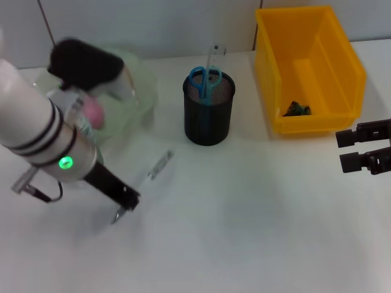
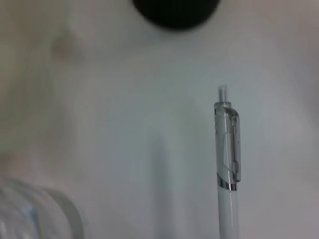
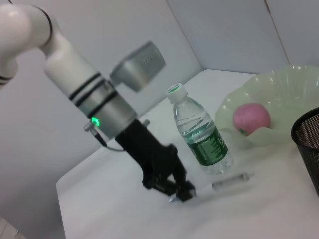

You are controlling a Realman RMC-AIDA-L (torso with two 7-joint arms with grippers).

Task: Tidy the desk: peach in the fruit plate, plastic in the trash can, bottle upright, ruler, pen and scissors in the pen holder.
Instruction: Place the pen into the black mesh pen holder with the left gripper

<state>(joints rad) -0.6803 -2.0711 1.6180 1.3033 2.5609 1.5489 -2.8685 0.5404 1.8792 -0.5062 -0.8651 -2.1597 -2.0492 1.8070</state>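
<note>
the left arm (image 1: 36, 131) reaches down and forward across the near left of the table (image 1: 244, 232), its wrist ring glowing green, and the left gripper (image 1: 122, 210) sits low at the tabletop, at the near end of the pen (image 1: 160, 165). in the right wrist view the gripper (image 3: 182, 193) is clenched on the pen's (image 3: 227, 181) white end. the right gripper (image 1: 366, 152) hangs at the right edge beside the bin (image 1: 348, 58), its two dark fingers apart with nothing between them. the pen is clear with a silver clip and a white barrel, held in the left gripper just off the table, pointing toward the holder (image 1: 209, 116); the left wrist view shows its (image 2: 227, 164) clicker end close up. the black mesh holder stands mid-table with the blue-handled scissors (image 1: 204, 79) and a clear ruler (image 1: 214, 58) standing in it. the yellow bin holds a small dark green scrap (image 1: 296, 110). the pale green plate (image 3: 279, 99) holds the pink peach (image 3: 251, 118). the bottle (image 3: 199, 132), clear with a green label and white cap, stands upright between the plate and the gripper.
</note>
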